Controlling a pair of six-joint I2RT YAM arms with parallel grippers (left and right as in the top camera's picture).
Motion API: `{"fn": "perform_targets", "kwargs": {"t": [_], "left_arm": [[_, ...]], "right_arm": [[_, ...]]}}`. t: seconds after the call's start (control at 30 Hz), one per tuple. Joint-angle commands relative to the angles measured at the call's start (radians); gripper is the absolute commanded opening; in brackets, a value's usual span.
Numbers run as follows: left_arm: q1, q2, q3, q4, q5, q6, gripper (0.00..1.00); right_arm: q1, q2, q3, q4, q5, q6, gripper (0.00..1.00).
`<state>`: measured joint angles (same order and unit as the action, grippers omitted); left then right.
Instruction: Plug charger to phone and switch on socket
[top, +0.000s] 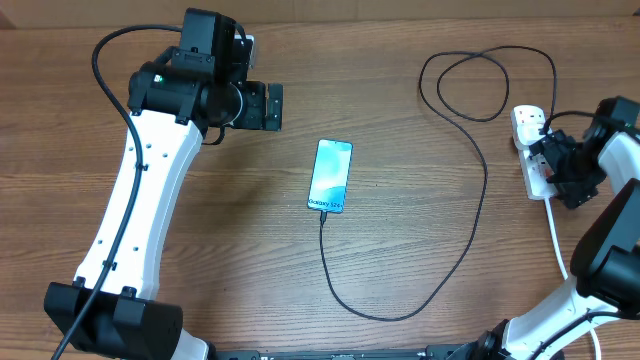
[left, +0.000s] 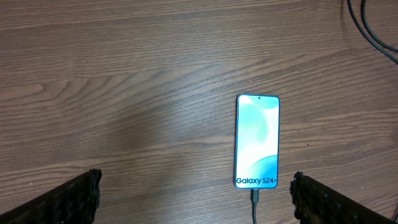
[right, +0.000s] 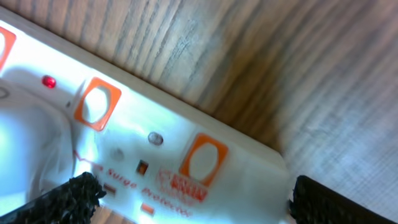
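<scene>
While the phone (top: 331, 176) lies on the worktop (top: 400, 60) with the charger (left: 254, 200) plugged in, the left fingers (left: 68, 199) hang wide above it — the right fingers (right: 68, 196), also wide, hover just over the socket (right: 161, 124).

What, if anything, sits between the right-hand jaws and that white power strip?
Nothing visible does. The right gripper hangs close over the socket with its jaws open. Its wrist camera shows only the strip's white top with orange markings in the gap between them.
</scene>
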<state>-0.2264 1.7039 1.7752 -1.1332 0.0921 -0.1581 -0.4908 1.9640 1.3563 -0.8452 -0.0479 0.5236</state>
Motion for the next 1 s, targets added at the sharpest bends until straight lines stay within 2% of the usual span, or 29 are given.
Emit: {"fn": "perform_targets", "kwargs": {"t": [0.0, 0.17, 0.47, 0.97], "left_arm": [[0.004, -0.01, 0.011, 0.001, -0.007, -0.014, 0.99], [0.004, -0.01, 0.011, 0.001, -0.007, -0.014, 1.0], [0.004, -0.01, 0.011, 0.001, -0.007, -0.014, 1.0], [0.004, -0.01, 0.011, 0.001, -0.007, -0.014, 1.0]], "right_arm": [[-0.016, 0.003, 0.126, -0.075, 0.009, -0.013, 1.0], [-0.022, 0.003, 0.234, -0.209, 0.008, -0.114, 1.0], [-0.014, 0.004, 0.233, -0.235, 0.008, -0.239, 1.0], [-0.015, 0.004, 0.233, -0.187, 0.008, -0.241, 1.0]]}}
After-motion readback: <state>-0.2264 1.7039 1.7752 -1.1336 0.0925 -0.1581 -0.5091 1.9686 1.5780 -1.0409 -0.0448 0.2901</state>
